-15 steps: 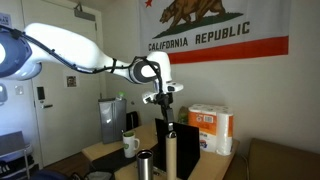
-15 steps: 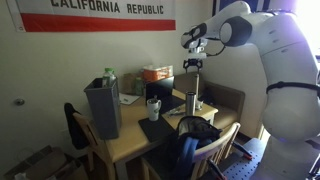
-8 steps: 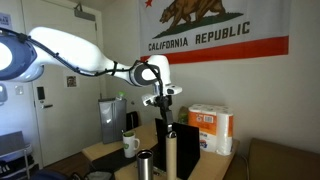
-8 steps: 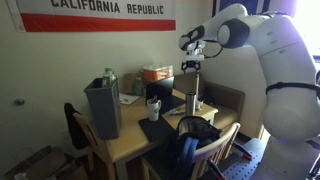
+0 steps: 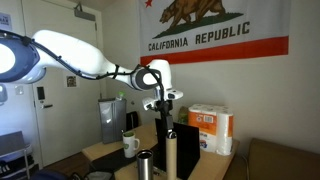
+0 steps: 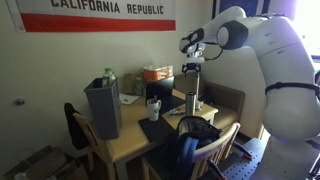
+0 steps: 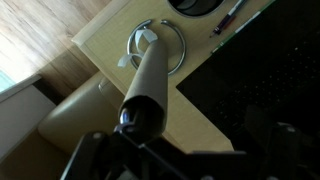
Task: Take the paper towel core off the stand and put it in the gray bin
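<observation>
The paper towel core (image 5: 170,152) is a bare tan cardboard tube, slender, with a dark open top end. It sits on the stand (image 7: 178,35), long axis vertical, top pointing up. The gripper (image 5: 163,112) hangs just above the stand, not touching the tube, fingers spread wide. The gray bin (image 6: 102,108) sits well apart from the stand.

Paper towel core (image 5: 170,152): bare tan cardboard tube, held upright on the stand (image 7: 183,52), directly below the claw (image 5: 165,116) and apart from it. In the wrist view the stand's wire ring base is seen around the tube's foot. Gray bin (image 6: 103,108): tall, boxy, upright, set well to the claw's side and lower.
</observation>
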You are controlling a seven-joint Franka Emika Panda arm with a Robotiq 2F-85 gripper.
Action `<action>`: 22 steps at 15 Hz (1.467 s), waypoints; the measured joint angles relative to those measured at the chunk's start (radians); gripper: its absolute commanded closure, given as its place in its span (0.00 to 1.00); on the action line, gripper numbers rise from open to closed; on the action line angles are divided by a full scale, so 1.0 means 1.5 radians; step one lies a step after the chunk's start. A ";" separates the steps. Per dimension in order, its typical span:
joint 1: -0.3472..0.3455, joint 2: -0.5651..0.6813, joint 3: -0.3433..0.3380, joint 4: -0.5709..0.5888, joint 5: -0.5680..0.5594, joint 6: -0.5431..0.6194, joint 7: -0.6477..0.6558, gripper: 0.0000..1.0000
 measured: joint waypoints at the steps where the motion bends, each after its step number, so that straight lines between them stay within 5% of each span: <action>1: 0.000 0.000 0.000 -0.002 0.000 0.000 0.000 0.00; 11: 0.001 0.000 0.000 -0.021 0.000 0.003 -0.001 0.00; 12: 0.001 0.000 0.000 -0.022 0.000 0.004 -0.001 0.05; 13: 0.001 0.000 0.000 -0.022 0.000 0.004 -0.001 0.26; 15: 0.001 0.000 0.000 -0.022 0.000 0.005 -0.001 0.30; 22: 0.000 -0.002 -0.001 -0.023 0.000 0.013 -0.001 0.84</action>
